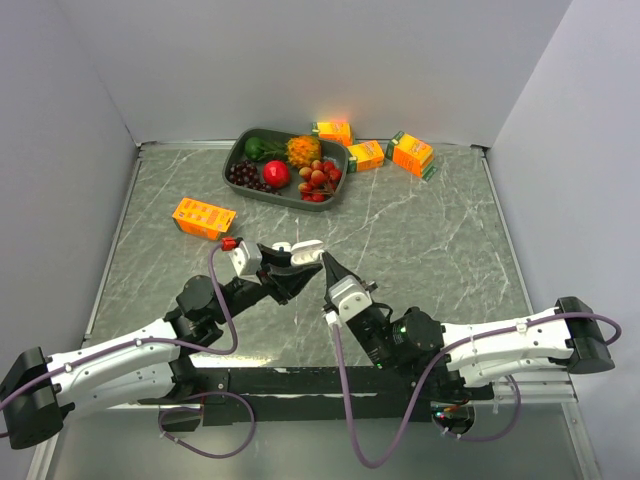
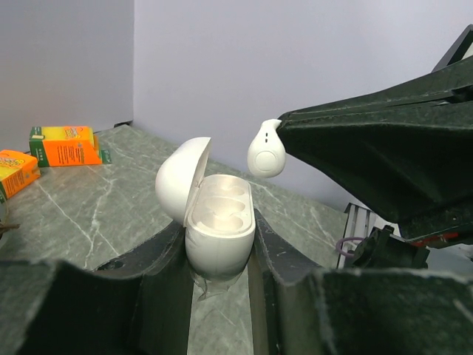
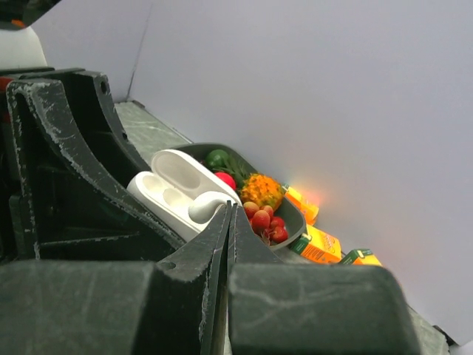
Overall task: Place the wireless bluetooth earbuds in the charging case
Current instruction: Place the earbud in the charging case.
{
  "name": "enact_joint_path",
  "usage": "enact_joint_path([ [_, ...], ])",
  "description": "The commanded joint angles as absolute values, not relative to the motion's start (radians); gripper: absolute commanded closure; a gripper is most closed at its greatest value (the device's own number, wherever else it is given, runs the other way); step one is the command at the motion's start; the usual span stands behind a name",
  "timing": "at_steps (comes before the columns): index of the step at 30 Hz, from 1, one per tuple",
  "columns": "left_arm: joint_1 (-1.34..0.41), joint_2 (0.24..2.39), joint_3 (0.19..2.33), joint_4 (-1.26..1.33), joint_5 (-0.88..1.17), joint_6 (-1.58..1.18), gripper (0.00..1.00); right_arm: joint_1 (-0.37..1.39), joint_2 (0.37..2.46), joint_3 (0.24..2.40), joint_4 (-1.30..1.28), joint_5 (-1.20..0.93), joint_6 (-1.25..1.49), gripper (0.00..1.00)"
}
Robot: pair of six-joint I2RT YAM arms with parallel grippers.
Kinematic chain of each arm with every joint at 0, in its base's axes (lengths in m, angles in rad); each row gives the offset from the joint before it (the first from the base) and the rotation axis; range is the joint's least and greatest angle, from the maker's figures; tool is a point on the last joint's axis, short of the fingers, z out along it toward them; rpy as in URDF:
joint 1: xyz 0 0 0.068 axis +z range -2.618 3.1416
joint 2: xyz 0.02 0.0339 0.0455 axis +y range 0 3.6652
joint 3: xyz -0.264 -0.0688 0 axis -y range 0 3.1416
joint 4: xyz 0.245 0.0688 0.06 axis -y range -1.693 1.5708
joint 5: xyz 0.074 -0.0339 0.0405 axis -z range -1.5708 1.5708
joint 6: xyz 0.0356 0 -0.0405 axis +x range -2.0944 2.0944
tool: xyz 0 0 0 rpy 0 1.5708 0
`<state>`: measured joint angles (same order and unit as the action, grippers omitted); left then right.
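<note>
My left gripper is shut on an open white charging case, lid tilted back to the left; both sockets look empty. The case also shows in the top view and in the right wrist view. My right gripper is shut on one small white earbud by its stem. In the left wrist view that earbud hangs just above and right of the case's opening, not touching it. In the top view the right gripper meets the left gripper at mid table. No other earbuds show.
A dark tray of fruit stands at the back. Orange juice cartons lie near it, and one lies at the left. Grey walls close the table's sides and back.
</note>
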<state>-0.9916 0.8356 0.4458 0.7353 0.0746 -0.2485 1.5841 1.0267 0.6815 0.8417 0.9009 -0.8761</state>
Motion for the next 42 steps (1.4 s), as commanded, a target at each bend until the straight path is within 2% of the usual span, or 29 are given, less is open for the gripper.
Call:
enact_joint_path([
  [1,-0.991,0.836,0.489,0.778,0.101,-0.27,0.99,1.586,1.04,0.678,0.922,0.91,-0.913,1.0],
  [42,-0.989,0.813,0.512,0.801,0.115,-0.273,0.99,1.551,0.992,0.676,0.629,0.891,-0.713,1.0],
])
